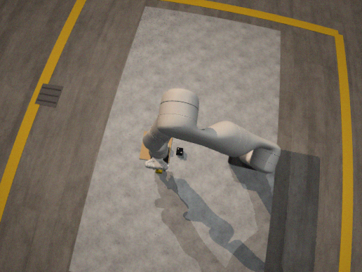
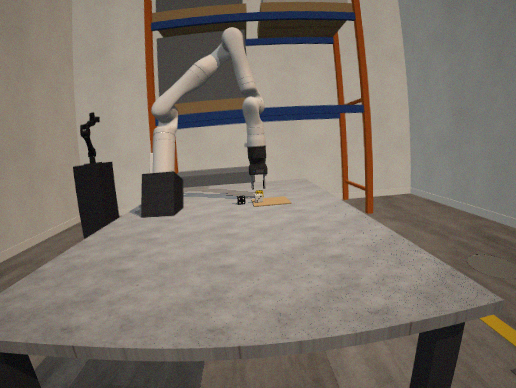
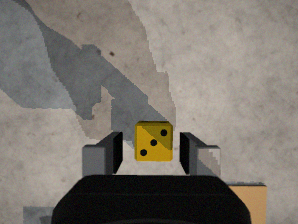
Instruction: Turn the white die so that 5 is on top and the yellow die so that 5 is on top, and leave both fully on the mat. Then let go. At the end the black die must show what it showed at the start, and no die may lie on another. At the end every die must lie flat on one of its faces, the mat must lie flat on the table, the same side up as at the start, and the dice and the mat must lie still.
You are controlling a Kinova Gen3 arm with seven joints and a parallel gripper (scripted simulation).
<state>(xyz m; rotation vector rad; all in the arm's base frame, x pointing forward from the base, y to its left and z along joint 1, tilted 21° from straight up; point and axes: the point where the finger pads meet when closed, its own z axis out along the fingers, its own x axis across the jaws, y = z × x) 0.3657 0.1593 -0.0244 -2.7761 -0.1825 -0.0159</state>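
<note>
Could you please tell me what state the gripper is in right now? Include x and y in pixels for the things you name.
Gripper (image 2: 258, 185) (image 3: 151, 146): open and holding nothing, with the yellow die (image 3: 150, 145) seen between its fingers but touching neither.

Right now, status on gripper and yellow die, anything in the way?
Gripper open, empty. Yellow die between fingers in wrist view, three up, off the mat. Nothing seen blocking.
</note>
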